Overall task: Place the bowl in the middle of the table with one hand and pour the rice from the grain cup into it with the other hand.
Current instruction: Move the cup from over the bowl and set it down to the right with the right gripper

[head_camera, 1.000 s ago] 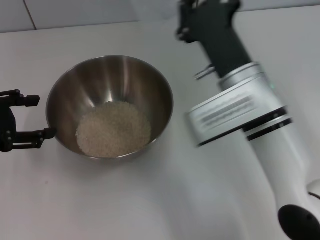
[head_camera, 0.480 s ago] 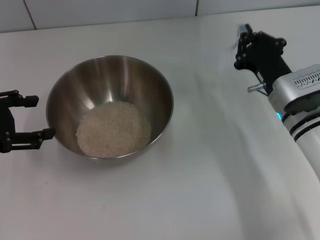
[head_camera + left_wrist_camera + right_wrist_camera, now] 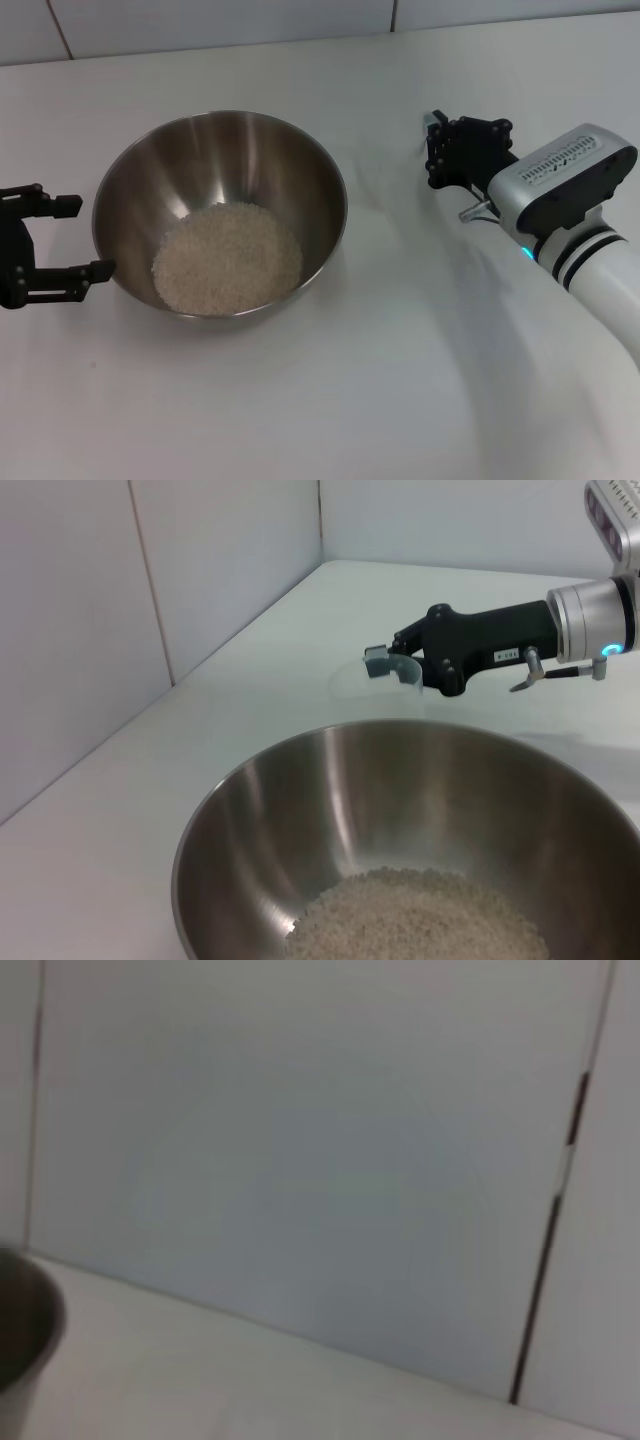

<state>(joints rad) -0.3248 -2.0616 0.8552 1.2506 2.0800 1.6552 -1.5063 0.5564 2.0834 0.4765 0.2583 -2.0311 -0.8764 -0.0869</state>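
Observation:
The steel bowl [image 3: 220, 160] stands on the white table [image 3: 330, 380], left of centre, with a mound of rice [image 3: 227, 257] in its bottom. My left gripper [image 3: 78, 236] is open at the bowl's left rim, and its lower fingertip is over the rim. My right gripper [image 3: 432, 150] is low over the table to the right of the bowl. In the left wrist view the right gripper [image 3: 388, 665] is shut on the translucent grain cup [image 3: 372, 687], which looks empty. The bowl [image 3: 330, 780] and rice [image 3: 420, 920] fill the front of that view.
A tiled wall [image 3: 200, 20] runs along the table's far edge. The right wrist view shows only that wall [image 3: 300, 1160], a strip of the table and a slice of the bowl [image 3: 25, 1335]. My right forearm [image 3: 570, 210] lies across the table's right side.
My right arm has swung from above the bowl's far right side out to the right and down, low over the table. The bowl, the rice and my left gripper have stayed put.

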